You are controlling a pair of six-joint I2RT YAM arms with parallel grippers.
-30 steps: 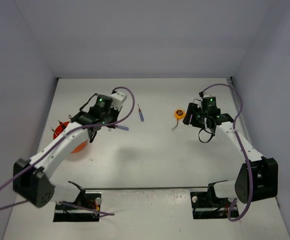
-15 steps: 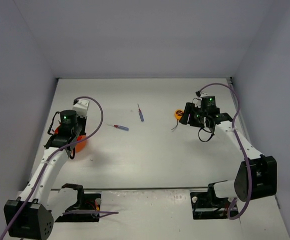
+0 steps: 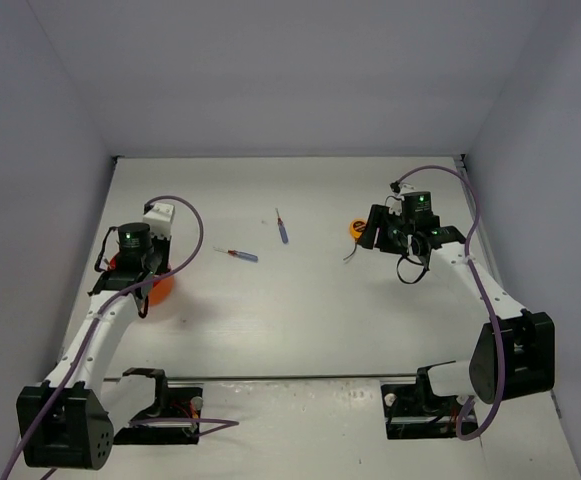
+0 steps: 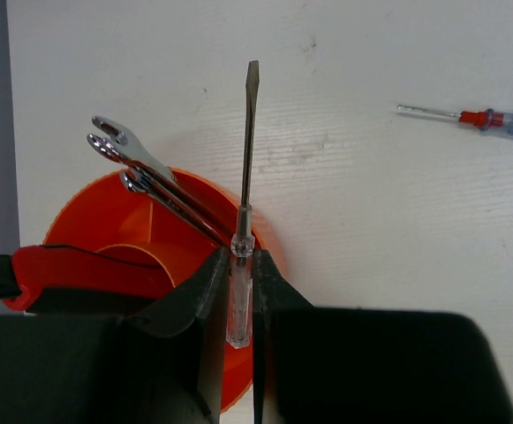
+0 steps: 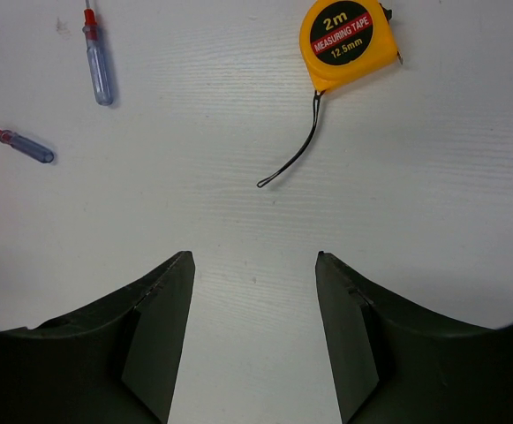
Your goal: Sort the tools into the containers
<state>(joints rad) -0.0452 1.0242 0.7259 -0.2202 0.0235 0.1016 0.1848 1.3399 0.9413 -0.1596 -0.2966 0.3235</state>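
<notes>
Over the tub (image 4: pixel 97 231) holding wrenches (image 4: pixel 147 173) our left gripper (image 4: pixel 237 267) pinches a screwdriver (image 4: pixel 251 141); our right gripper (image 5: pixel 253 265) gapes empty, tape measure (image 5: pixel 347 40) and two screwdrivers (image 5: pixel 98 66) unsorted.

The tub (image 4: pixel 88 221) is bright orange-red. Leaning on the tub's rim, the wrenches (image 4: pixel 141 172) are shiny silver, and the knife-like tool (image 4: pixel 71 265) is red and black. Over the tub, the long screwdriver (image 4: pixel 245 177) has a clear handle and a dark grey shaft. Away from the tub, a short screwdriver (image 5: pixel 97 66) and a second short screwdriver (image 5: pixel 26 146) have see-through blue handles with red collars. The tape measure (image 5: pixel 349 40) is yellow, with a black round label lettered in yellow and a black cord (image 5: pixel 296 150). The table (image 5: pixel 238 203) is white.
</notes>
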